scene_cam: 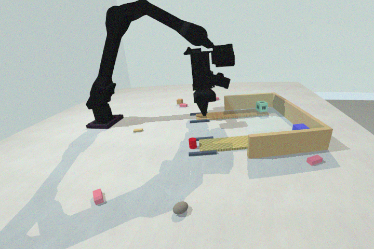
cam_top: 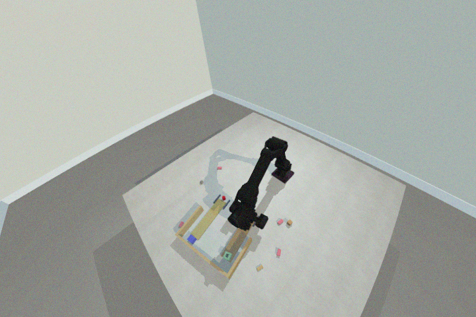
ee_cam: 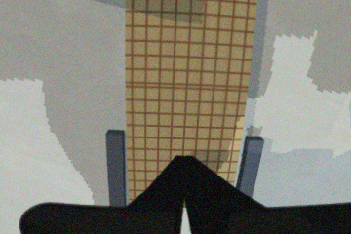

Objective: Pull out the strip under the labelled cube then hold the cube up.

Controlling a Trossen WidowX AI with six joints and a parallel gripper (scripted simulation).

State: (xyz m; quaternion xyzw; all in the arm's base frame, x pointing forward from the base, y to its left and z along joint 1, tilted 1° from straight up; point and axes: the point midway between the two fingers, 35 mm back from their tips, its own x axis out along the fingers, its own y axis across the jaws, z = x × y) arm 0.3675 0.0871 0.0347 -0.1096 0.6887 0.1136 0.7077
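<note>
The green cube labelled W (cam_top: 227, 255) (scene_cam: 261, 106) rests on the far end of the orange-brown gridded strip (cam_top: 237, 240) (scene_cam: 231, 114) (ee_cam: 183, 73), inside the wooden walls. A yellow strip (cam_top: 208, 220) (scene_cam: 223, 143) lies apart from it, with a blue block (cam_top: 192, 239) (scene_cam: 300, 126) at its walled end. My gripper (scene_cam: 204, 114) (ee_cam: 183, 164) is shut and empty. Its tips point down at the near end of the orange-brown strip, between its two dark rails; whether they touch it I cannot tell. In the top view the arm hides the fingertips.
Wooden walls (cam_top: 239, 257) (scene_cam: 290, 145) enclose three sides around the strips' far ends. Dark rails (scene_cam: 202, 153) (ee_cam: 115, 166) flank the near ends. A red cylinder (cam_top: 223, 198) (scene_cam: 192, 143) stands by the yellow strip's near end. Small pink blocks (scene_cam: 98, 196) and a grey-brown stone (scene_cam: 180, 207) lie outside.
</note>
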